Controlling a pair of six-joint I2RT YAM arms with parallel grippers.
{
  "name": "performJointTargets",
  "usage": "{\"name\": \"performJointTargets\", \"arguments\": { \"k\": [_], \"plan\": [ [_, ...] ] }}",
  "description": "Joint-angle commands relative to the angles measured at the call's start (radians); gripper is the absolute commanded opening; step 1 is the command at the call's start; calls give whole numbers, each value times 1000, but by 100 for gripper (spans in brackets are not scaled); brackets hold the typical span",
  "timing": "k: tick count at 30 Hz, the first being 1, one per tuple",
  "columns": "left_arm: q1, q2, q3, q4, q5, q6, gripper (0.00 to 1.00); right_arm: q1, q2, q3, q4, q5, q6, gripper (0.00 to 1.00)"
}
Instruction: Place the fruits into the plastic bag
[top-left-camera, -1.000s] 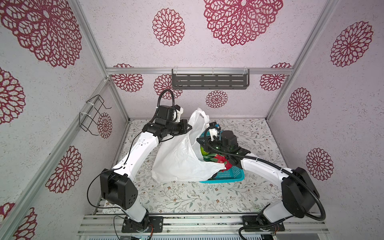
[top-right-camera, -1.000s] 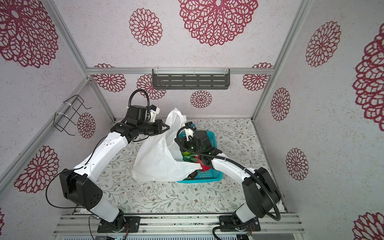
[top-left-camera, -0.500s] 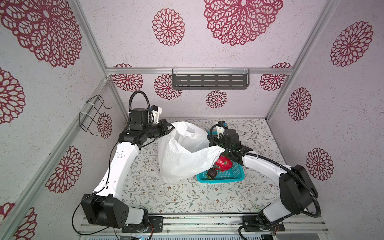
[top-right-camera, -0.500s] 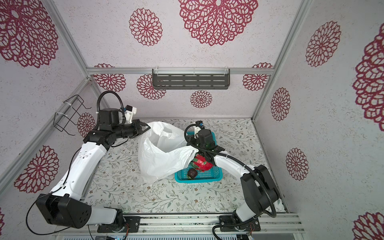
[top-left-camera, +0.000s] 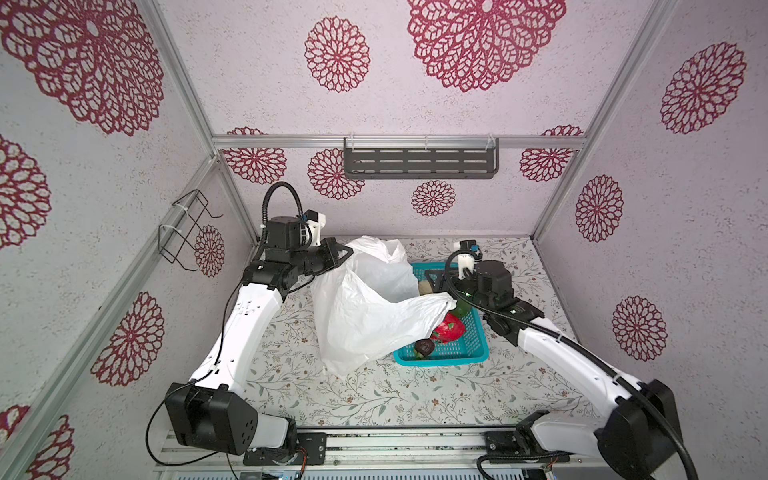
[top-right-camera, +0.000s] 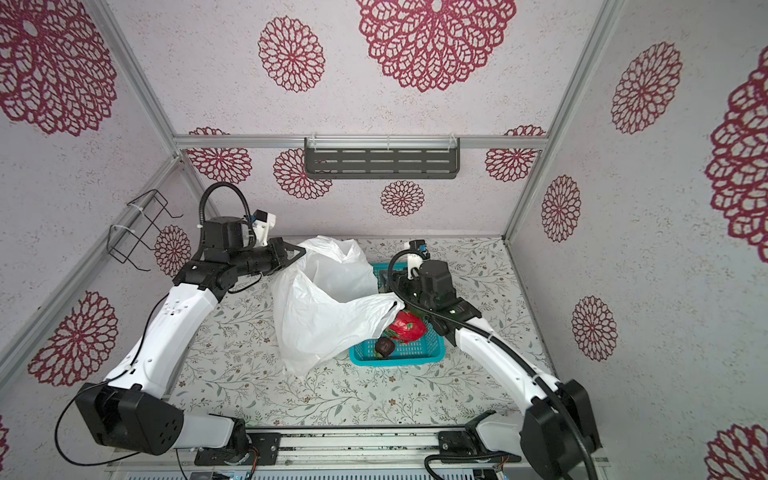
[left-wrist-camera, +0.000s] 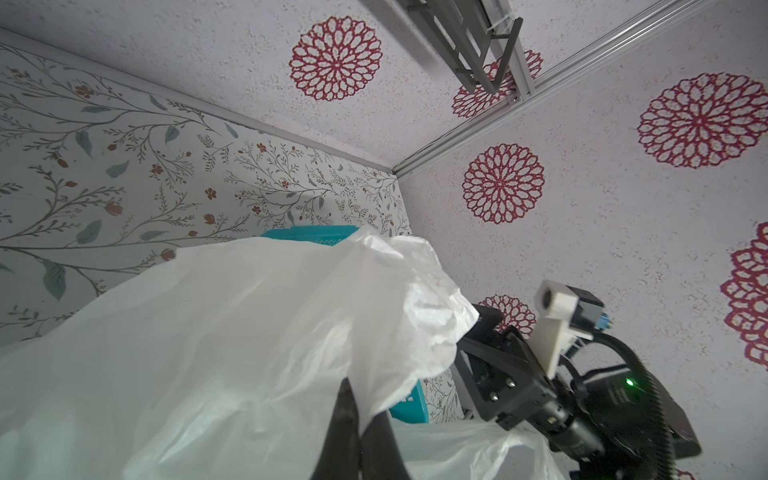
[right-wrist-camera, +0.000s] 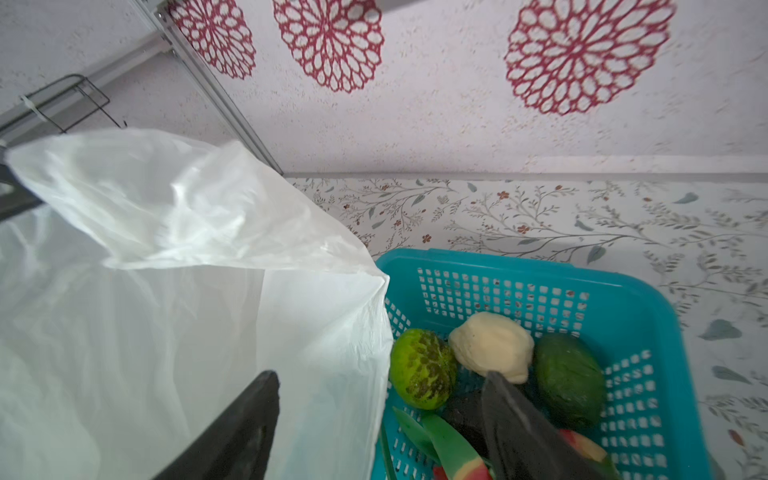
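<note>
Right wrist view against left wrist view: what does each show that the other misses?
Only the right wrist view: the bumpy light green fruit, cream lumpy fruit and dark green round fruit in the teal perforated plastic basket, beyond the open right gripper. Only the left wrist view: the left gripper shut on the crinkled white plastic bag, and the right arm's white camera mount. Both: that bag and the basket's rim.

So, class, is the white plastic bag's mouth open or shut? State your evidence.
Open: the left gripper holds one rim of the plastic bag up, apart from the rim draped on the basket.
</note>
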Motion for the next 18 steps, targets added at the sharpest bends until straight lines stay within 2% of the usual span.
{"name": "performJointTargets", "arguments": {
  "k": [1, 5, 12, 18],
  "plan": [
    [-9, 30, 33, 29, -19, 0, 0, -18, -60, -7, -163, 167, -22, 82],
    [-10, 47, 38, 39, -25, -3, 0, -34, -51, 1, -289, 228, -28, 82],
    [-18, 64, 46, 52, -4, -18, 0, -43, 90, 61, -423, 284, -9, 82],
    [-26, 63, 45, 48, -10, -16, 0, -43, 190, 72, -400, 299, -10, 81]
  ]
}}
